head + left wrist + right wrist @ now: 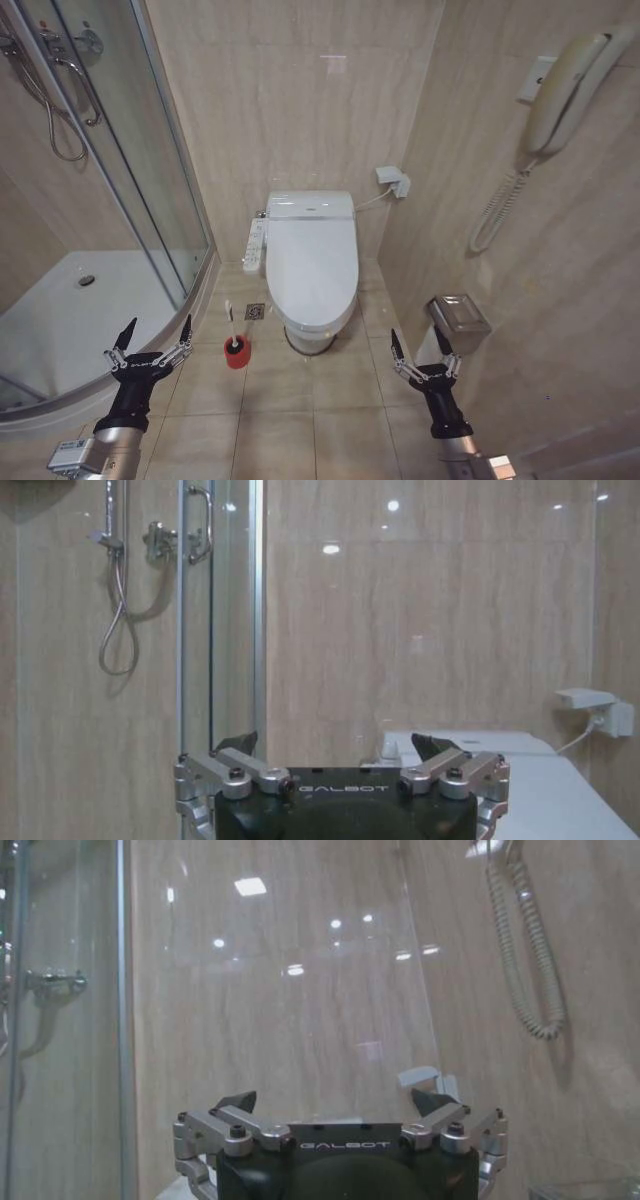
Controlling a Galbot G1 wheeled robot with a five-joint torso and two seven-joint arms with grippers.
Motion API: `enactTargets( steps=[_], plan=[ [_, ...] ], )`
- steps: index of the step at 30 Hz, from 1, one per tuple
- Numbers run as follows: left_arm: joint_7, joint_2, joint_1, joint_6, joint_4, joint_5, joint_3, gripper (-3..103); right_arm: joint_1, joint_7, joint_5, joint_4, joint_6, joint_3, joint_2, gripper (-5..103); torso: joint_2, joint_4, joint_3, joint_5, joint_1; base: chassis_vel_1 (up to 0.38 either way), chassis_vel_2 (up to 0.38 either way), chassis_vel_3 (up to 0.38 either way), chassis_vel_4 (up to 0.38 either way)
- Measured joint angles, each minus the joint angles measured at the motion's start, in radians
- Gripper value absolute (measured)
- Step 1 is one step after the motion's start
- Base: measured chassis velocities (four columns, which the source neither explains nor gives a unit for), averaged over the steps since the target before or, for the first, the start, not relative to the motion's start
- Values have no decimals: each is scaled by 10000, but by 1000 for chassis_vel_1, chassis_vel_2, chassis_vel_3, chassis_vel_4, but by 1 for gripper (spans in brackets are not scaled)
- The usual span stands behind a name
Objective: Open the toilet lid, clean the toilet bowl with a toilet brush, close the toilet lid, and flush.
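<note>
With both spread-fingered grippers, left (pixel 156 332) and right (pixel 420 344), short of the closed glossy white oval toilet lid (pixel 312 262), approach its front edge squarely before lifting.

Warm, even indoor light fills the bathroom — bright enough to read every surface. Small ceiling lamps glare off the glossy wall tiles (pixel 300 100) as white spots, most plainly in both wrist views. The shower glass (pixel 150 170) carries faint reflections. Shadows are soft — one lies under the toilet bowl (pixel 310 335). The head view bends straight lines near its edges.
</note>
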Motion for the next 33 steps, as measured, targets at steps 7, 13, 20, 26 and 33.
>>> enactTargets(
  steps=[7,13,20,26,33],
  plan=[
    [0,0,-1,0,0,0,0,100,196,178,-238,-185,67,9,64,100,-2,1,2,3,7,-196,204,212,-191],
    [0,0,-2,0,0,0,-1,100,355,-59,-238,-298,124,42,63,100,-4,4,5,-1,12,-108,145,121,-105],
    [0,0,2,0,0,0,0,100,411,-37,-220,-343,70,40,119,100,3,-1,-4,1,-6,7,-7,-2,9],
    [0,0,0,0,0,0,-1,100,431,205,-488,-360,10,54,150,100,2,2,-1,1,-1,-48,38,69,-54],
    [0,1,-4,0,0,0,0,100,484,769,-1243,-555,-350,0,17,100,-5,-4,5,1,15,-159,116,106,-135]
  ],
)
